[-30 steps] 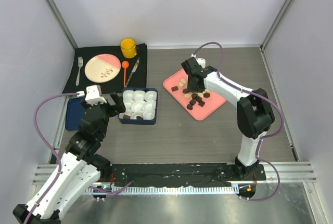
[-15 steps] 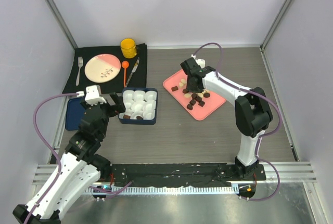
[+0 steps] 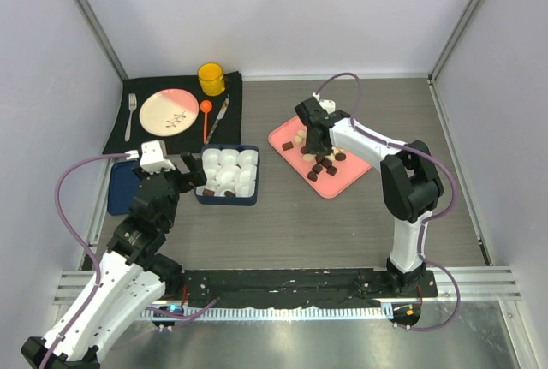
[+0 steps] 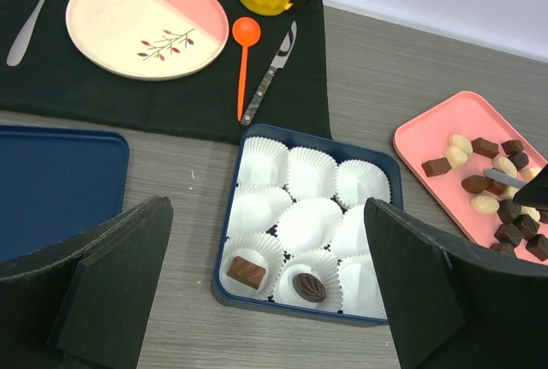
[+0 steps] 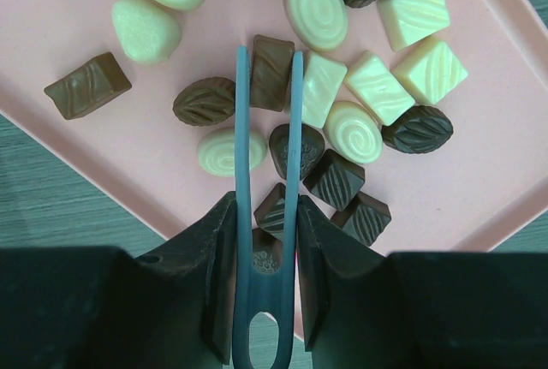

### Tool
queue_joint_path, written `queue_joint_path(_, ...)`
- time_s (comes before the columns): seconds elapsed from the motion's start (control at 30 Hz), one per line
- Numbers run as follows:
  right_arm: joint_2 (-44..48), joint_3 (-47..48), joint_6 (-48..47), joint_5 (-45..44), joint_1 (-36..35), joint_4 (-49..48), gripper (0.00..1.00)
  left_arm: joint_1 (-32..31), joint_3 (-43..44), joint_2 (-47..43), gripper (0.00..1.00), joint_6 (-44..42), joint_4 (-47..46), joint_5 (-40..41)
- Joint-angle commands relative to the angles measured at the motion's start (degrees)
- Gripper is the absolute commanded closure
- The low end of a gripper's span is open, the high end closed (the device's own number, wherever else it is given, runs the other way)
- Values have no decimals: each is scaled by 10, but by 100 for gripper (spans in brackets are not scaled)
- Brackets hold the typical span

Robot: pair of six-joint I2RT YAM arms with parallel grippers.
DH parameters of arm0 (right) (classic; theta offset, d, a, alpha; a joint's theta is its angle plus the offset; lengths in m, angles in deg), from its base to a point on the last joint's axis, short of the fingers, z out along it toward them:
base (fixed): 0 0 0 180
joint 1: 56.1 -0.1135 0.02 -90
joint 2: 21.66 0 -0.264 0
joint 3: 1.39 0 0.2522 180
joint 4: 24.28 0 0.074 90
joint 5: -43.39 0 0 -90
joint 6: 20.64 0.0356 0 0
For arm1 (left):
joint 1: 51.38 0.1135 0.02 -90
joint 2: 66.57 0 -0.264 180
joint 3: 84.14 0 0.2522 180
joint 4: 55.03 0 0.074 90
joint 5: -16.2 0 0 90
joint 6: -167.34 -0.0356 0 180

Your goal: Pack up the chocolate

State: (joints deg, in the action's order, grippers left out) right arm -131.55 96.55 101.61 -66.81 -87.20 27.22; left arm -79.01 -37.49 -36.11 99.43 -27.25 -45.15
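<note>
two chocolates (image 4: 248,271) in box (image 4: 300,134) | step: picking a third | right fingers (image 5: 218,275) clenched on tongs (image 5: 294,129), tips straddling brown piece (image 5: 271,69) | left fingers (image 4: 111,275) released | next: squeeze, lift

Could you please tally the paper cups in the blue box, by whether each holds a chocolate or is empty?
Paper cups holding a chocolate: 2
Empty paper cups: 7
Total in the blue box: 9
</note>
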Motion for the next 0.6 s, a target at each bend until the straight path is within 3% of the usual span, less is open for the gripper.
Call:
queue_joint_path(0.0, -6, 30, 3, 3, 1, -13, 67, 3, 24, -4, 0, 1, -13, 0)
queue_joint_path(0.1, -5, 32, -2, 14, 2, -13, 67, 3, 23, -3, 0, 1, -13, 0)
queue_joint_path(0.4, 31, 39, -39, 3, 2, -1, 89, 3, 23, 0, 0, 0, -14, 0)
queue_joint_path(0.57, 56, 49, -89, -8, -12, 6, 89, 3, 24, 5, 0, -2, -15, 1)
